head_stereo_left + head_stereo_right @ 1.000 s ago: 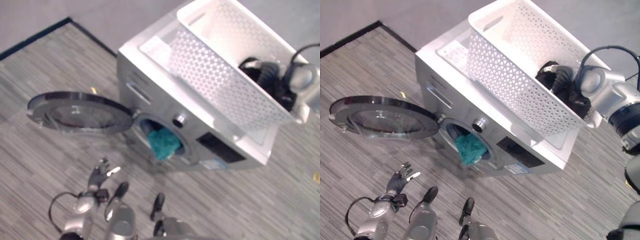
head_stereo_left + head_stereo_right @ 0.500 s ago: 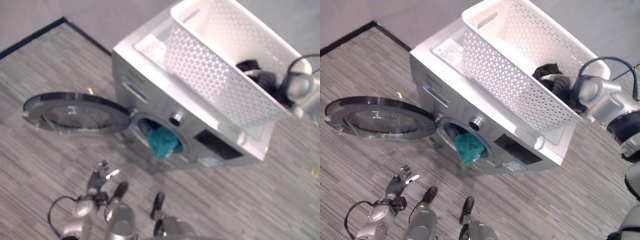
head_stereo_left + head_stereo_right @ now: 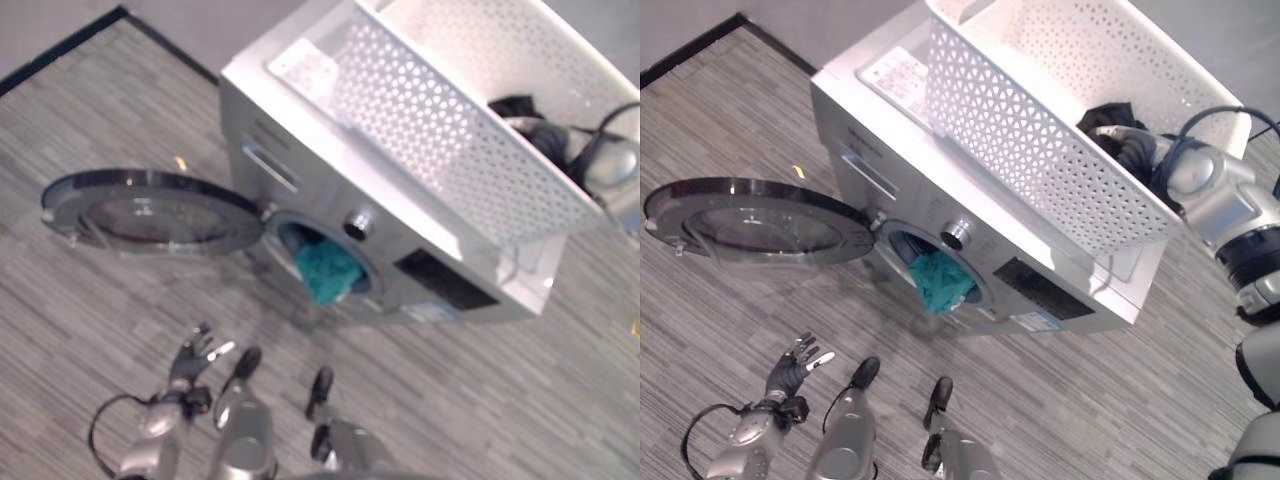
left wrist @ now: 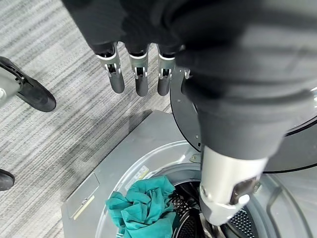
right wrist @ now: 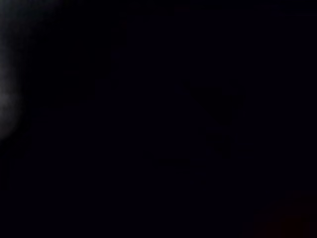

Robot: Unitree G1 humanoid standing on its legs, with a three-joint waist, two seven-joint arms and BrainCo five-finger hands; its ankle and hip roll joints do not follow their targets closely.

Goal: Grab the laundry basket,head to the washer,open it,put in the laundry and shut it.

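Laundry basket (image 3: 1060, 110) is seen atop the washer (image 3: 970, 250), door (image 3: 750, 220) open, teal cloth (image 3: 940, 283) half loaded; right hand (image 3: 1127, 148) is buried in dark laundry (image 3: 1110, 120), grip unclear; left hand (image 3: 795, 362) hangs relaxed.

White basket (image 3: 1040, 130) atop open washer (image 3: 940, 215)

The right hand (image 3: 1127, 148) reaches down inside the white laundry basket (image 3: 1040, 140), and its fingers are buried in dark clothing (image 3: 1106, 118) there, so their grip cannot be read; its own wrist view is black. The basket's far rim is cut off by the picture's edge. Beyond the left hand (image 4: 138, 59), the teal garment (image 4: 143, 210) hangs from the washer (image 3: 970, 240) drum, its lower part cut off.
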